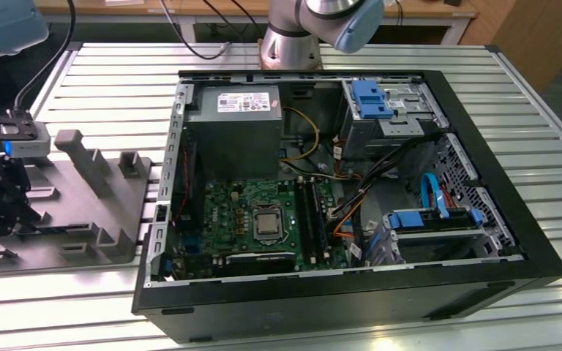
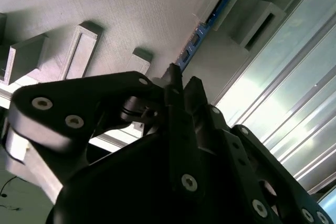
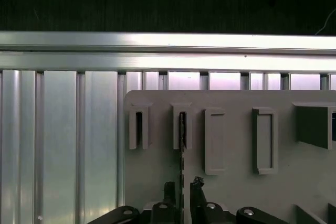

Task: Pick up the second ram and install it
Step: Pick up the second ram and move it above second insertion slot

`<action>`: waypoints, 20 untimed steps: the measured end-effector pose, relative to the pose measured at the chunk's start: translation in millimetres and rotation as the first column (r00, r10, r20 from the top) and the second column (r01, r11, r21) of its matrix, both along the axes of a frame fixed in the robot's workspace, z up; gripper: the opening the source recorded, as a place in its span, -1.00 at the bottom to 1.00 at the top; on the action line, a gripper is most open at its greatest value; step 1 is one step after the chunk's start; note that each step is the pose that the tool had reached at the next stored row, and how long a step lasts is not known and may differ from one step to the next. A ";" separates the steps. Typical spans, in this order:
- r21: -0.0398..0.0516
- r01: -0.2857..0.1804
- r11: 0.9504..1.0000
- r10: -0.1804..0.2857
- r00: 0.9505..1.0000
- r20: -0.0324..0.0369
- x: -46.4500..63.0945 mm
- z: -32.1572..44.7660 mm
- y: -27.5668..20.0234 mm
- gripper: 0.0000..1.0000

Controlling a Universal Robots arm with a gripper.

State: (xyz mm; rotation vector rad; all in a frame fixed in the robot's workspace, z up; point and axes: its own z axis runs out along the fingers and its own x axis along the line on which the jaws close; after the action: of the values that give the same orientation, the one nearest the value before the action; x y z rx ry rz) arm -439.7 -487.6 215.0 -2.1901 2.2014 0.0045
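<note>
Ribbed aluminium slats form the bench (image 1: 115,80), which fills the exterior view. At its middle lies an open black computer case (image 1: 496,241) on its side. Inside it a grey power supply (image 1: 232,139) sits above the green motherboard (image 1: 227,208), with the square CPU socket (image 1: 264,221) at the board's centre and black slot rails (image 1: 306,212) just beside the socket, toward the exterior view's right.

Left of the case in the exterior view, and close to its edge, lies a grey holder plate (image 1: 85,212) with raised pockets moulded into it. The base of the robot arm (image 1: 291,36) stands at the far edge of the bench, behind the case.

The claw (image 1: 3,212) hangs over the far left part of the plate. In the first wrist view its two black fingers (image 3: 169,190) stand a little apart on either side of a thin dark strip, with a narrow gap showing on each side, so it is slightly open and grips nothing.

That strip is the second ram (image 3: 181,140), seen edge-on. It stands upright in the plate's second narrow pocket and runs down between the fingertips. In the second wrist view the ram (image 2: 202,30) shows a blue edge leading from its pocket to the claw (image 2: 184,80).
</note>
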 end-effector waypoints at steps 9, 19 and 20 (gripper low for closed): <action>0.000 -0.006 1.000 0.006 1.000 0.001 -2.0 -2.8 0.2 -0.29; 0.000 -0.025 1.000 0.025 1.000 0.001 -4.0 -13.9 0.5 -0.29; 0.000 -0.027 1.000 0.027 1.000 0.001 -4.0 -14.9 0.5 -0.29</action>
State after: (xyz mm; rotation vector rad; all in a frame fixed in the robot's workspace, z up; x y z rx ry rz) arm -443.7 -487.2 200.1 -2.2190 2.1715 0.0045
